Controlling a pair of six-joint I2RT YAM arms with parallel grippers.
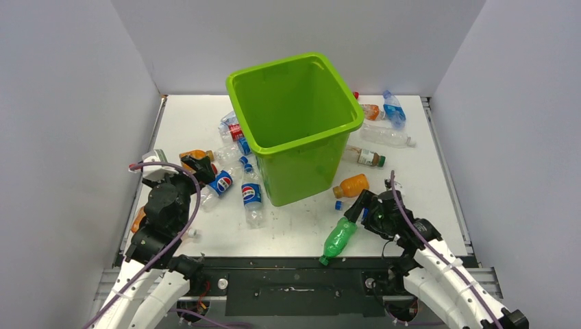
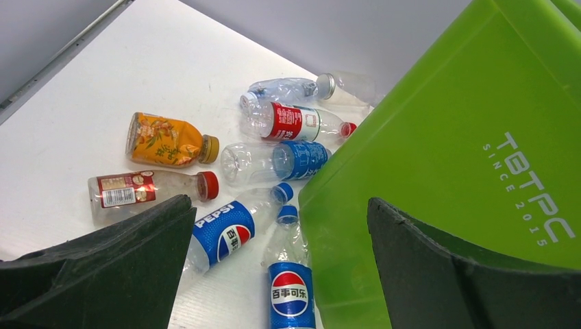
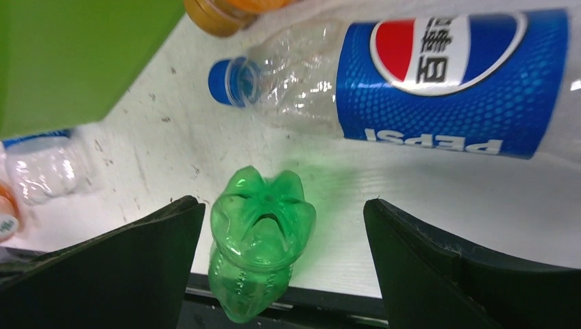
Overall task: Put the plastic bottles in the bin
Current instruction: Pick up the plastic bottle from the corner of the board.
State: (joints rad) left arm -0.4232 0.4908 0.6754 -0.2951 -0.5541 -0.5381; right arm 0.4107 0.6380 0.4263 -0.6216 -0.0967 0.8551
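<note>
The lime-green bin [image 1: 305, 168] stands mid-table, and its wall fills the right of the left wrist view [image 2: 445, 137]. Plastic bottles lie on both sides of it. My left gripper [image 1: 199, 166] hangs open above two Pepsi bottles [image 2: 226, 233] [image 2: 290, 291] beside the bin, holding nothing. My right gripper [image 1: 357, 209] is open around the base of a green bottle [image 3: 260, 233] [image 1: 339, 238]. That bottle lies at the table's near edge, closer to the left finger. Another Pepsi bottle [image 3: 438, 75] lies just beyond it.
White walls enclose the table on three sides. More bottles lie right of the bin: an orange one [image 1: 353, 185], a clear one [image 1: 386, 135] and a blue one [image 1: 393, 108]. A Pepsi bottle's blue cap [image 1: 338, 204] sits near the right gripper. A black rail [image 1: 294, 264] borders the near edge.
</note>
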